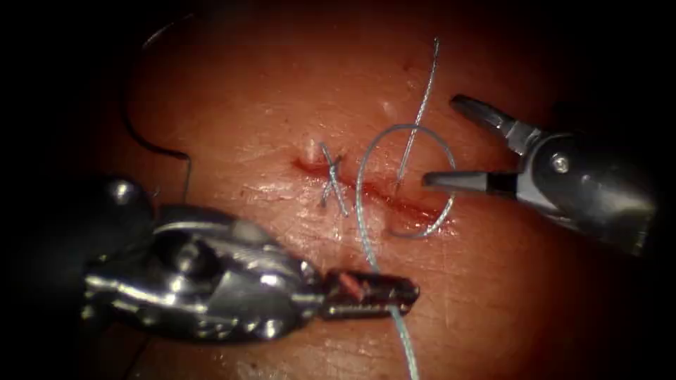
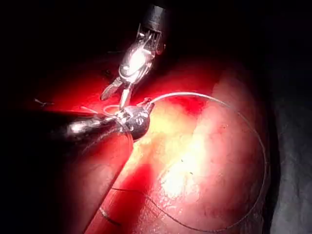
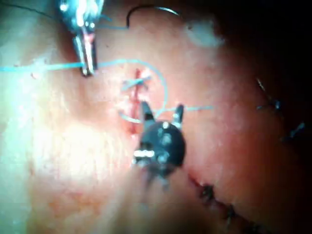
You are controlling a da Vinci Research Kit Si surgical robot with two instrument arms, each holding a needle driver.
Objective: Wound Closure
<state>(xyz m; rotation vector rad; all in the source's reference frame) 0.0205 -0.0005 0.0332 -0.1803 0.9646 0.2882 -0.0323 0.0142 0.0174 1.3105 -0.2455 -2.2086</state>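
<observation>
- Two hands: the left hand (image 1: pixel 405 288) at six o'clock, clenched on the thread (image 1: pixel 362 232); the right hand (image 1: pixel 440 141) at three o'clock, released, jaws spread wide and holding nothing.
- One cut (image 1: pixel 380 193) at the centre of the tissue (image 1: pixel 267 91); one finished crossed stitch (image 1: pixel 332 184) over its left end.
- One thread loop curling round the right end of the cut, just beside the right hand's lower jaw; a tail rises to twelve o'clock.
- One dark curved needle (image 1: pixel 137 119) lying free on the tissue at ten o'clock, well left of the cut.
- Open tissue between the hands; red fluid along the cut.
</observation>
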